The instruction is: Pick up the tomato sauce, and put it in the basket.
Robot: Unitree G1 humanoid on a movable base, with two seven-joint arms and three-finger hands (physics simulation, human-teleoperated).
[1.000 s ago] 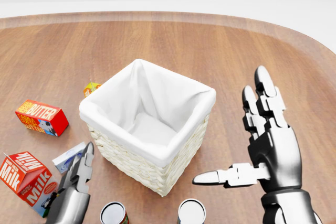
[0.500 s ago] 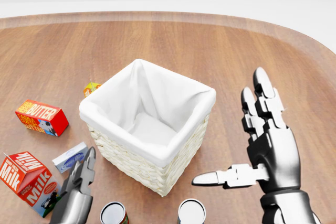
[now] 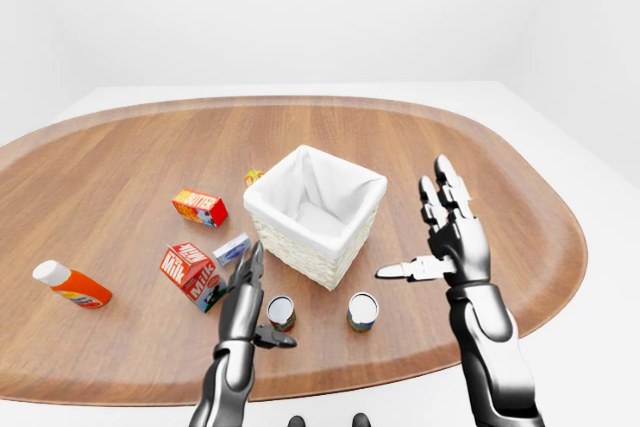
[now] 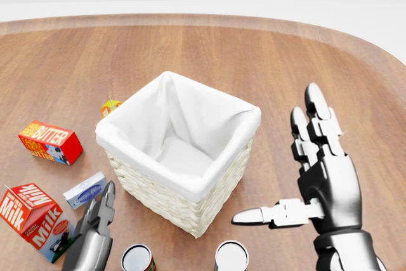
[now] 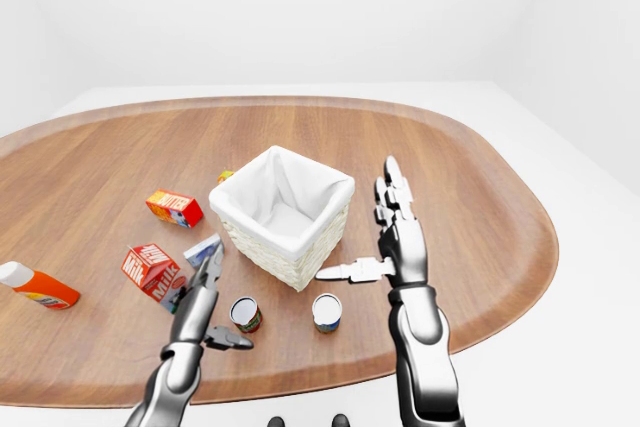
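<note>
Basket sat mid-tabletop; two cans, one red, one blue, near the tabletop's bottom edge. Left hand released beside the red can; right hand spread, empty.

Glossy silver hand, black joints, segmented fingers

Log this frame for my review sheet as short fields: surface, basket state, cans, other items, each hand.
surface: oval wooden table
basket: white-lined wicker basket, upright, nothing visible inside
cans: red-labelled can and blue-labelled can, both upright below the basket in the left-eye view, neither held
other items: butter box, milk carton, small blue-white box, orange bottle standing at far left
left hand: open beside the red-labelled can, thumb under it in the view
right hand: open, raised right of the basket, empty
</note>
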